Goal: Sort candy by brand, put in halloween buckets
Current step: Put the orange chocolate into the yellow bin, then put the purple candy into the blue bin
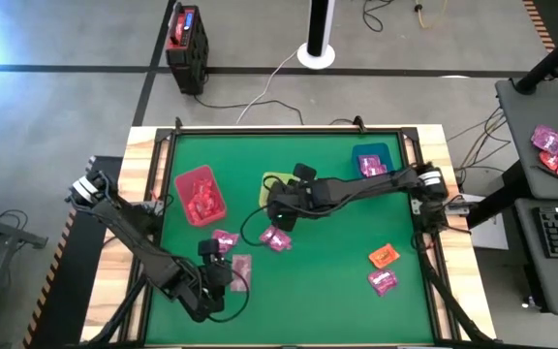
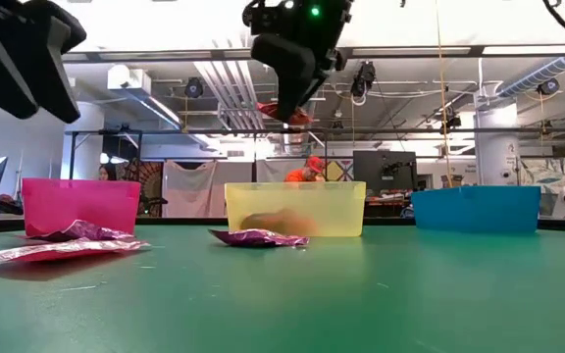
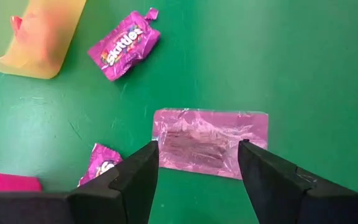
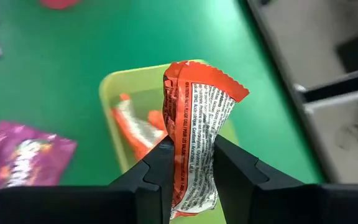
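My right gripper [image 1: 284, 206] is shut on an orange-and-white candy packet [image 4: 197, 106] above the yellow-green bucket [image 4: 118, 87], which holds orange packets [image 4: 138, 127]. My left gripper [image 3: 197, 152] is open above a dull pink packet [image 3: 211, 142] that lies flat on the green mat; its fingers stand on either side without touching it. The crimson bucket [image 1: 200, 194] and the teal bucket [image 1: 372, 160] stand either side of the yellow-green one. Magenta packets [image 1: 225, 239] [image 1: 276, 238] lie on the mat between the grippers. My right gripper pinches the orange-and-white packet's narrow middle [image 4: 190, 144] between its two fingers. The fingers point down from above. The packet's free end [image 2: 284, 114] sticks out below the fingertips, lifted clear over the yellow-green bucket [image 2: 295, 208].
An orange packet [image 1: 384, 256] and a magenta one [image 1: 383, 281] lie at the mat's right near side. A black box with a red top [image 1: 185, 44] and a white disc with a pole [image 1: 316, 48] stand beyond the table's far edge. Black rails frame the mat.
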Controlling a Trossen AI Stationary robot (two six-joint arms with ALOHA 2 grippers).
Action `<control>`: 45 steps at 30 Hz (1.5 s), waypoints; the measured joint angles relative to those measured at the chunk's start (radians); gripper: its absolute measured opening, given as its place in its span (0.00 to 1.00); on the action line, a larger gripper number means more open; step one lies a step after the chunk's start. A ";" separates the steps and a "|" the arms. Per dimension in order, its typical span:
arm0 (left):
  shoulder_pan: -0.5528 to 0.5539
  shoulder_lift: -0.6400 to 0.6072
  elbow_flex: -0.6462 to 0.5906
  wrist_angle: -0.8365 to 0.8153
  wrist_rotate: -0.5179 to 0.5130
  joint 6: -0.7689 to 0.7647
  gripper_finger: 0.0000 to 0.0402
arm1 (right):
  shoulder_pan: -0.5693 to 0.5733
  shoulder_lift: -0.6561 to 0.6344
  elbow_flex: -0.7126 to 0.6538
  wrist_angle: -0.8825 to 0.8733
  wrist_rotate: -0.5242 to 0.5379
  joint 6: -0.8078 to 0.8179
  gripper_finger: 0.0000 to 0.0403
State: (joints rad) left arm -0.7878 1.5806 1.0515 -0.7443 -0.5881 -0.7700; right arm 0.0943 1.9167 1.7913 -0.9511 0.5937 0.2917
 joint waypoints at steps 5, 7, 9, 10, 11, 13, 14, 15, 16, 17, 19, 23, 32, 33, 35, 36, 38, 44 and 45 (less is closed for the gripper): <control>0.001 0.012 0.000 0.013 -0.005 -0.015 0.50 | -0.028 -0.132 -0.264 0.312 -0.105 -0.086 0.21; 0.001 0.010 0.000 0.018 -0.005 -0.025 0.50 | -0.044 -0.187 -0.366 0.429 -0.102 -0.095 0.21; 0.001 0.010 0.000 0.020 -0.005 -0.033 0.50 | -0.061 -0.230 -0.452 0.519 -0.100 -0.075 0.23; 0.001 0.010 0.000 0.020 -0.005 -0.035 0.50 | -0.070 -0.247 -0.487 0.552 -0.100 -0.057 0.24; 0.001 0.009 0.000 0.020 -0.005 -0.038 0.50 | -0.078 -0.260 -0.518 0.578 -0.103 -0.044 0.26; 0.001 0.008 0.001 0.023 -0.005 -0.043 0.50 | -0.089 -0.285 -0.565 0.614 -0.106 -0.027 0.31; 0.001 0.008 0.001 0.024 -0.005 -0.045 0.51 | -0.093 -0.295 -0.583 0.626 -0.106 -0.022 0.33; 0.001 0.008 0.001 0.026 -0.005 -0.048 0.51 | -0.095 -0.302 -0.597 0.634 -0.106 -0.015 0.36; 0.001 0.008 0.001 0.029 -0.005 -0.052 0.51 | -0.097 -0.308 -0.611 0.643 -0.108 -0.009 0.38; 0.001 0.008 0.001 0.029 -0.005 -0.055 0.51 | -0.097 -0.312 -0.623 0.650 -0.112 -0.004 0.41; 0.001 0.008 0.001 0.029 -0.005 -0.058 0.51 | -0.097 -0.317 -0.637 0.651 -0.119 -0.003 0.46; 0.003 0.008 0.001 0.029 -0.005 -0.058 0.51 | -0.091 -0.330 -0.637 0.648 -0.124 0.010 0.52; 0.007 0.008 0.001 0.026 -0.068 -0.005 0.51 | 0.086 -0.340 -0.610 0.653 -0.133 0.043 0.56; 0.007 0.008 0.001 0.026 -0.080 0.005 0.51 | 0.114 -0.340 -0.611 0.655 -0.128 0.049 0.56; 0.008 0.008 0.001 0.025 -0.101 0.024 0.51 | 0.174 -0.337 -0.624 0.689 -0.112 0.050 0.56; 0.009 0.008 0.001 0.026 -0.110 0.035 0.51 | 0.204 -0.334 -0.632 0.712 -0.100 0.053 0.56; 0.009 0.008 0.001 0.026 -0.138 0.055 0.51 | 0.258 -0.322 -0.657 0.786 -0.076 0.069 0.56; 0.011 0.007 0.001 0.025 -0.206 0.140 0.51 | 0.346 -0.232 -0.746 1.093 -0.010 0.061 0.56; 0.011 0.006 0.001 0.021 -0.207 0.148 0.51 | 0.350 -0.208 -0.752 1.120 -0.007 0.063 0.56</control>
State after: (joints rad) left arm -0.7769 1.5870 1.0527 -0.7234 -0.7952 -0.6221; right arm 0.4443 1.7083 1.0391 0.1691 0.5865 0.3544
